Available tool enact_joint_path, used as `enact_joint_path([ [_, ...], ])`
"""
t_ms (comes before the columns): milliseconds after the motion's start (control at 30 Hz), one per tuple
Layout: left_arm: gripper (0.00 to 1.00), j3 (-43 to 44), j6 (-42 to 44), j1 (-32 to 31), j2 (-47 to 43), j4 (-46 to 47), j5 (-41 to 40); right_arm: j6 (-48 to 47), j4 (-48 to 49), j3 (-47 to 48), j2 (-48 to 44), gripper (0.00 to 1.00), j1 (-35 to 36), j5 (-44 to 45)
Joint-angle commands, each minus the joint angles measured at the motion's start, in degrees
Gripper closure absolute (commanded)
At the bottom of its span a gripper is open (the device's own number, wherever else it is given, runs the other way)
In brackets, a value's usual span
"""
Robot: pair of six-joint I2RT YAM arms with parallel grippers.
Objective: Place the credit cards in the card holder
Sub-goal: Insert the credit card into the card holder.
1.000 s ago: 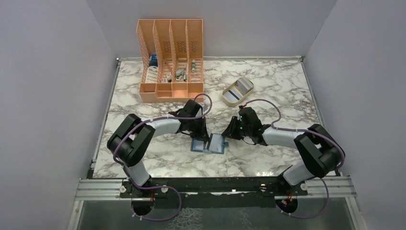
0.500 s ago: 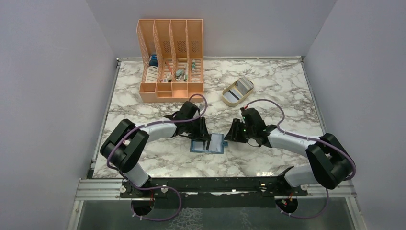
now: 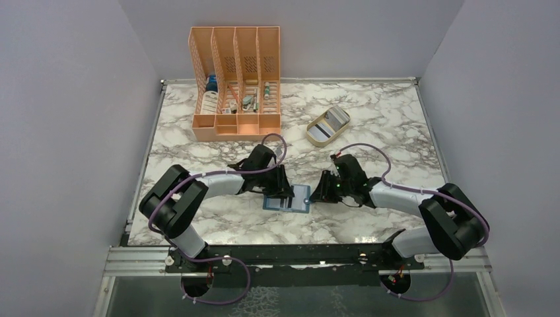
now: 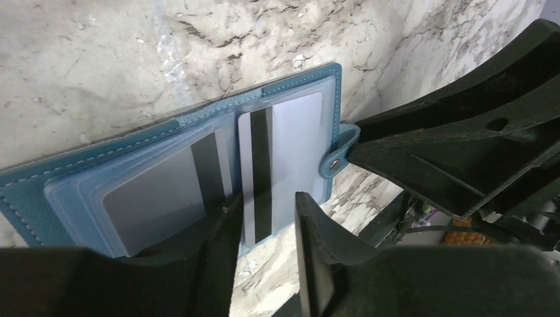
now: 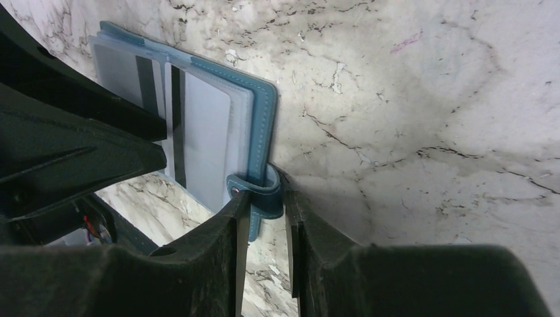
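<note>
Found the holder (image 3: pixel 288 198) lying open and flat on the marble table (image 3: pixel 370 119), slots up, in the front half and between the two arms; saw two cards (image 4: pixel 297 145) already in its clear slots, each with a dark stripe, one in either half; caught the left gripper (image 4: pixel 265 198) low over the holder's edge, jaws narrowly apart and clamped on nothing, the gap straddling the end of the striped card in the half by the clasp; could not tell whether either finger touched that card; found the right gripper (image 5: pixel 263 188) at the opposite side, down by the table just beside the holder, jaws drawn in narrow on the teal clasp tab (image 5: pixel 266 205) with its small stud, the tab between both fingertips but not yet pinched; placed the two grippers close together, nearly tip to tip across that half of the holder; noted an orange rack (image 3: pixel 236 79) at the back of the table and a beige tray (image 3: pixel 317 135) to its right, both well apart from the holder.
</note>
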Motion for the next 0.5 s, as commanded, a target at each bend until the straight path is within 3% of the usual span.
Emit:
enact_joint_path([
  [0, 0.65, -1.1, -2.0, -1.2, 1.1, 3.4, 1.8, 1.9, 4.0, -1.8, 0.6, 0.74, 0.7, -1.5],
  [267, 0.66, -0.6, -5.6, -2.8, 3.7, 11.2, 5.4, 2.9, 3.9, -3.3, -1.3, 0.77, 1.1, 0.6],
  [467, 0.48, 3.3, -0.1, -2.9, -1.4, -1.1, -4.6, 1.2, 1.6, -3.2, -3.5, 0.77, 1.1, 4.9],
])
